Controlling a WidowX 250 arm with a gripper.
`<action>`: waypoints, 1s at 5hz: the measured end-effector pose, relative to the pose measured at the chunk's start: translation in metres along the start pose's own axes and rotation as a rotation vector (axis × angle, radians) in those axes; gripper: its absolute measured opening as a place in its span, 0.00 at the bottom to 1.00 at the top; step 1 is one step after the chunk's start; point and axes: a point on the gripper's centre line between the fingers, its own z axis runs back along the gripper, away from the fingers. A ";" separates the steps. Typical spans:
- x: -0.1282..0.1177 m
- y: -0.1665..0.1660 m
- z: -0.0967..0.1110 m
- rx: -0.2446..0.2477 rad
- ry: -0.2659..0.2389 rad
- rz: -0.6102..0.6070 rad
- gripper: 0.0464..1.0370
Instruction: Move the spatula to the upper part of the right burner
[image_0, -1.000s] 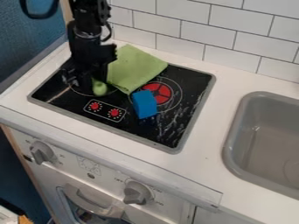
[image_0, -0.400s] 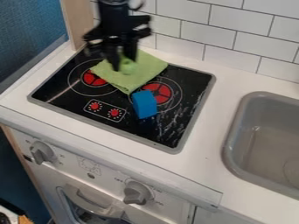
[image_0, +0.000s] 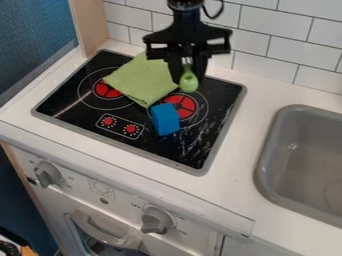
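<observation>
Overhead, in the camera view, the arm (image_0: 186, 20) came in from the top edge, upright, gripper (image_0: 188, 75) pointing down above the far side of the right burner (image_0: 182, 106). Claw parted only by the width of the green spatula (image_0: 190, 82), gripped between its fingers, rounded green end downward. Whether that end touched the stove (image_0: 217, 107), could not tell. Green cloth (image_0: 141, 81) lay just left; blue block (image_0: 165, 119) stood at the burner's near-left edge.
</observation>
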 end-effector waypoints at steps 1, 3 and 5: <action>-0.003 -0.017 -0.016 -0.006 -0.012 -0.215 0.28; 0.003 -0.029 -0.045 -0.003 -0.015 -0.291 0.28; 0.008 -0.032 -0.063 0.018 0.024 -0.276 0.33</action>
